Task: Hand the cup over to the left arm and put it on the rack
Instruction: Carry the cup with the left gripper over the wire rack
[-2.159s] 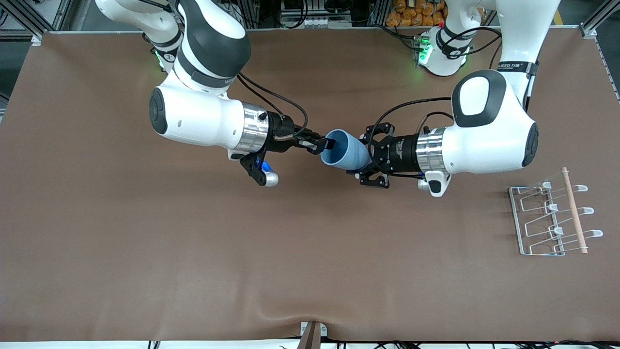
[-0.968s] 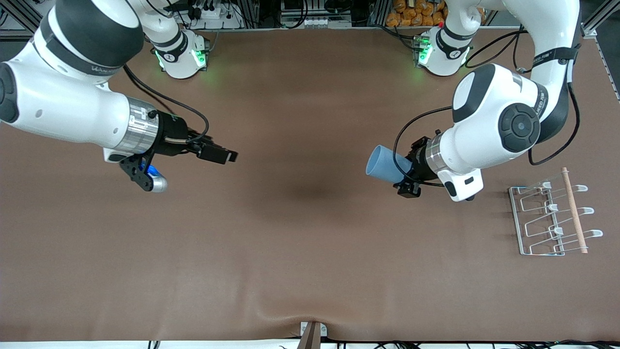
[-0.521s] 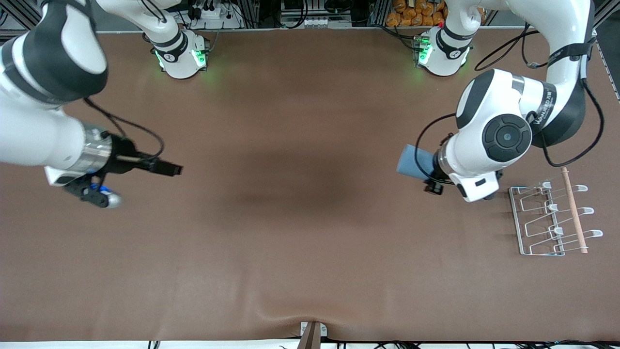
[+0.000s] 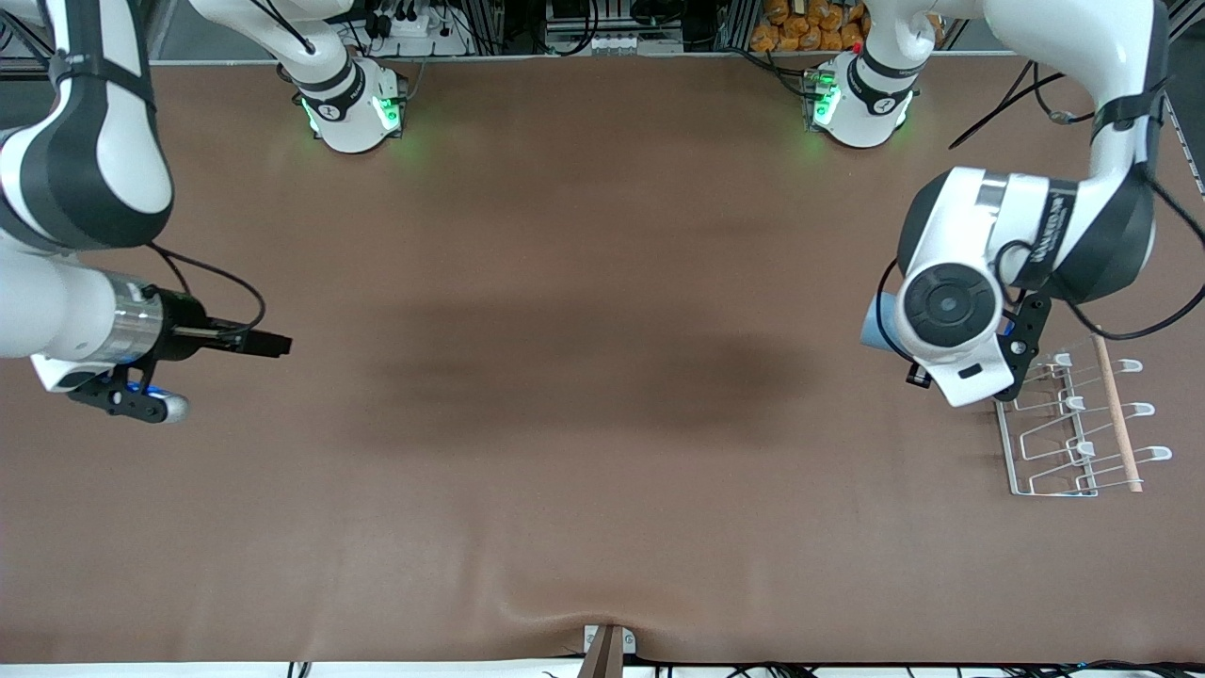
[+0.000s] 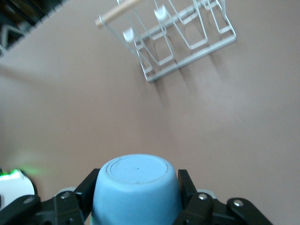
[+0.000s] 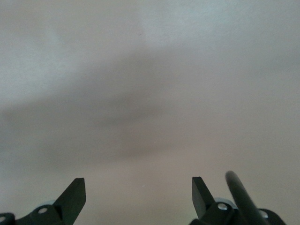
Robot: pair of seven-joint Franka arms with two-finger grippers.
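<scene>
The light-blue cup (image 5: 136, 187) is held in my left gripper (image 5: 137, 180), its flat base pointing away from the wrist, with a black finger on each side. In the front view only an edge of the cup (image 4: 873, 325) shows beside the left arm's wrist, which hides the gripper itself. The cup hangs in the air over the mat, just beside the white wire rack (image 4: 1073, 428). The rack (image 5: 187, 44) also shows in the left wrist view with its wooden rod (image 5: 117, 11). My right gripper (image 4: 278, 346) is open and empty at the right arm's end of the table; it also shows in the right wrist view (image 6: 139, 190).
The brown mat (image 4: 584, 471) covers the table. The two arm bases (image 4: 353, 108) with green lights stand along the edge farthest from the front camera. The rack sits near the left arm's end of the table.
My left arm has swung the cup from mid-table toward the rack. My right arm, having let go of the cup, has drawn back to its own end of the table.
</scene>
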